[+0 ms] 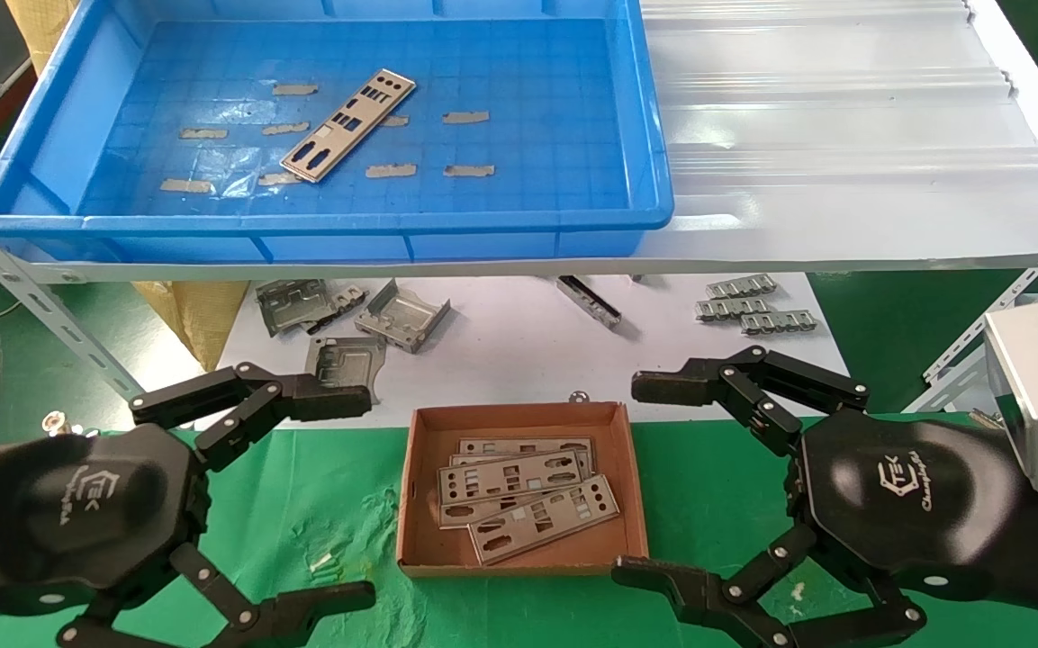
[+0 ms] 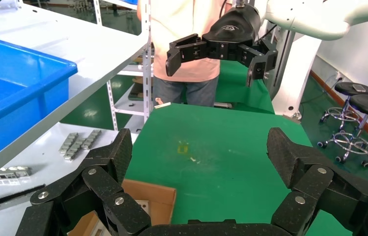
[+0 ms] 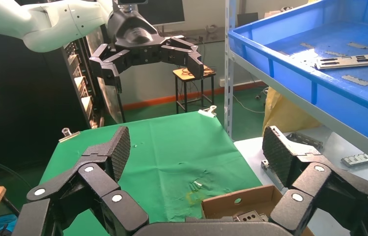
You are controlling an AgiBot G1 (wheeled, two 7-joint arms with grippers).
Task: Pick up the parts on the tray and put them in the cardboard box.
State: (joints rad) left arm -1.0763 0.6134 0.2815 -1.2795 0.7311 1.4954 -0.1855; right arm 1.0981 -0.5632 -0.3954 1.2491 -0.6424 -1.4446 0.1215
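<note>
We work at a bench spread with green cloth (image 1: 320,504), with a white corrugated sheet (image 1: 843,135) on a raised shelf beyond it and a white surface below the shelf. Our left gripper (image 1: 338,499) is held high on the left above the cloth, its jaws spread wide and holding nothing. Far beyond its upper finger, up on the shelf, sits the blue tray (image 1: 59,135), and one part (image 1: 347,124) lies slanted on its taped floor. Just past that finger, on the white surface, lie bent metal brackets (image 1: 365,319). Between the two grippers, on the cloth, sits the cardboard box (image 1: 424,486), well below both pairs of jaws and apart from them. In it several parts (image 1: 519,499) lie flat and overlapping. Our right gripper (image 1: 649,477) is held high on the right, fingertips pointing toward the box; its jaws are wide open and empty. Its lower fingertip looks close to the box's near right corner, but they do not touch. Beyond its upper finger, small ridged strips (image 1: 748,306) rest on the white surface.
</note>
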